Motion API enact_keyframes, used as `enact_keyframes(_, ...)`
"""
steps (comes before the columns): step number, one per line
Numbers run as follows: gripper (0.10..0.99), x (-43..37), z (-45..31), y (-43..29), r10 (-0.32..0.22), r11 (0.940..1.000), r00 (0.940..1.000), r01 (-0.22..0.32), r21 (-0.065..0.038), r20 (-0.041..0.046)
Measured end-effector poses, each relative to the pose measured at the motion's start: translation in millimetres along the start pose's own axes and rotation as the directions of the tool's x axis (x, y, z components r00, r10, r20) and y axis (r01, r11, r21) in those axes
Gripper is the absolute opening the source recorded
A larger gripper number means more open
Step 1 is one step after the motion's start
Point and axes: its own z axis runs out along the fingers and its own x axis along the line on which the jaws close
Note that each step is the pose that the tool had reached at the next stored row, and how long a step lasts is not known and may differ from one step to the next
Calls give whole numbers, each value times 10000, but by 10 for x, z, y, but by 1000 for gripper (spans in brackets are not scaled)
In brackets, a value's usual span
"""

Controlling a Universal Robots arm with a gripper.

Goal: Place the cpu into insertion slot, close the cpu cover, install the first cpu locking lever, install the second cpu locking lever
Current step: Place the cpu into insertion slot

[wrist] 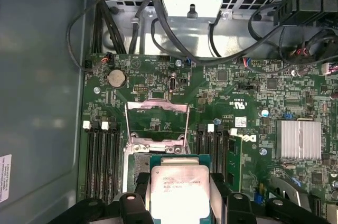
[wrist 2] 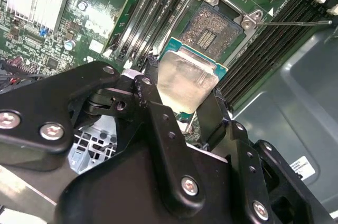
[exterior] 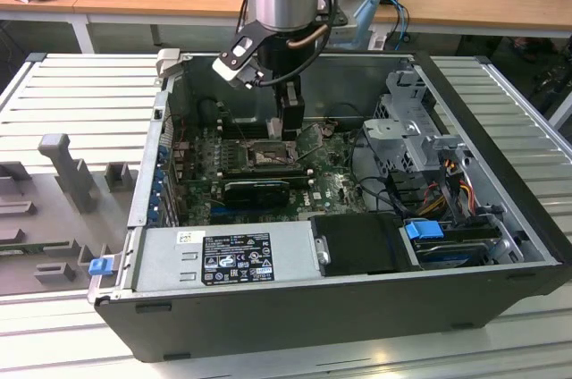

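My gripper (wrist 2: 182, 96) is shut on the cpu (wrist 2: 186, 82), a flat square chip with a pale silvery face, pinched by two opposite edges. In the first wrist view the cpu (wrist: 179, 192) sits between the black fingers (wrist: 138, 184). The chip hangs a little above and just to one side of the insertion slot (wrist 2: 211, 29), whose dark centre lies bare. The cpu cover (wrist: 157, 121), a silver frame with a window, stands swung open beyond the slot. A thin locking lever (wrist 2: 290, 22) sticks out past the slot. In the exterior view the gripper (exterior: 288, 126) hovers over the slot (exterior: 268, 157) inside the computer case.
Long black memory slots (wrist: 100, 155) flank the socket on both sides. A long black card (exterior: 255, 189), the power supply (exterior: 223, 254), a drive cage (exterior: 407, 129) and cables (wrist: 158, 28) crowd the case. A finned heat sink (wrist: 298, 139) sits on the board.
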Motion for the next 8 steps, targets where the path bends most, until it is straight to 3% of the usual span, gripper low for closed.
enact_keyframes(8,533,0,81,-11,4,10000,10000,-4,0,1)
